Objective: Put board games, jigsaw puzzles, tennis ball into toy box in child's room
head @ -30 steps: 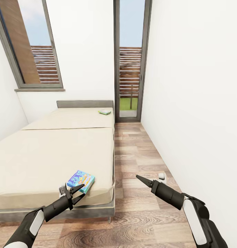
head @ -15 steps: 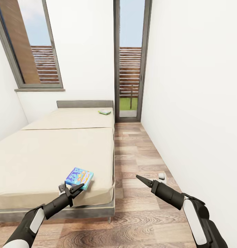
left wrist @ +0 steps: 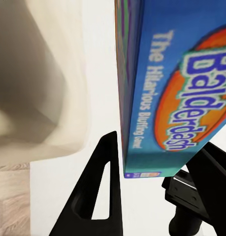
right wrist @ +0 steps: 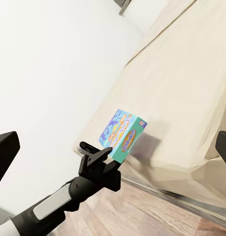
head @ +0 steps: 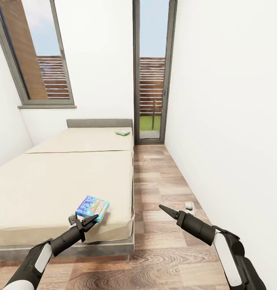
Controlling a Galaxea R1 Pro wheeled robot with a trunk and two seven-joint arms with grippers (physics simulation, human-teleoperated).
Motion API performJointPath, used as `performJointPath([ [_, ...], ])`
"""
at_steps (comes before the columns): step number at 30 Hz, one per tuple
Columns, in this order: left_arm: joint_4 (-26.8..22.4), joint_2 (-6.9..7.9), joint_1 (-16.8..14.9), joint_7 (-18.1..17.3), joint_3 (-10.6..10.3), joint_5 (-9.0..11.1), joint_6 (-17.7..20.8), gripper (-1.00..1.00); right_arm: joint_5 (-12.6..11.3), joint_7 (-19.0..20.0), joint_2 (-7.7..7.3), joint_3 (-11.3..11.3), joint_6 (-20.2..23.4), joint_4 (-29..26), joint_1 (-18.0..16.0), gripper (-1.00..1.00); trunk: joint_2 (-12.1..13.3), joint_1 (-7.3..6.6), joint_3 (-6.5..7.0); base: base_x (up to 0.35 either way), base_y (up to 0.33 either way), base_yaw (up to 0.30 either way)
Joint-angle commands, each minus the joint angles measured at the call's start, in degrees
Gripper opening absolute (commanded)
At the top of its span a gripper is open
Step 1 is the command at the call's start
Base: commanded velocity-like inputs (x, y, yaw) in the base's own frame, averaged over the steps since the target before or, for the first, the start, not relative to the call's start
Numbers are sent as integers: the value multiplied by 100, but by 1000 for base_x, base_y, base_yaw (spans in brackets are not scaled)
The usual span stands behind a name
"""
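Since a second ago the blue board game (head: 92, 208) has tipped up and slid slightly leftward at the corner of the bed (head: 54, 181), with the left gripper (head: 83, 222) staying in place as its fingers closed on it.

From the head view, the box sits just ahead of that gripper, its near edge between the fingertips, its long axis running away from the robot and to the right. The left arm is plainly the nearer one; the right gripper (head: 161, 207) hangs over the wood floor (head: 162, 173), well apart, fingers wide open and holding nothing. A small pale board game (head: 122, 131) lies far up the bed by the headboard.

At the left wrist, the box (left wrist: 167, 78) stands between the two fingers (left wrist: 100, 191), clamped by its end.

The right wrist view shows the box (right wrist: 123, 133) raised off the mattress, gripped by the left gripper (right wrist: 100, 155).
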Motion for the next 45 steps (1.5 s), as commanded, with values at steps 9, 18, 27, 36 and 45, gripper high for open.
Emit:
performJointPath([
  [9,-12,5,-3,-16,4,4,36,-100,-11,9,-5,-5,28,0,-3,100,243,-140,169,0,0,0],
  [18,-73,99,-3,-14,-10,-1,347,-100,-3,9,0,-5,27,0,-3,100,604,-338,331,0,0,0],
  [27,-213,306,-6,-14,-58,-20,855,-100,3,9,-1,-5,20,3,-3,100,804,-448,421,0,0,0],
  [36,-1176,567,56,-45,-108,-7,1216,-100,7,9,-2,-9,20,10,-3,100,804,-448,421,0,0,0],
  [45,-1413,1299,100,-1343,-1063,-48,1222,-100,-6,11,-4,-14,20,6,-3,100,1165,-646,582,0,0,0],
])
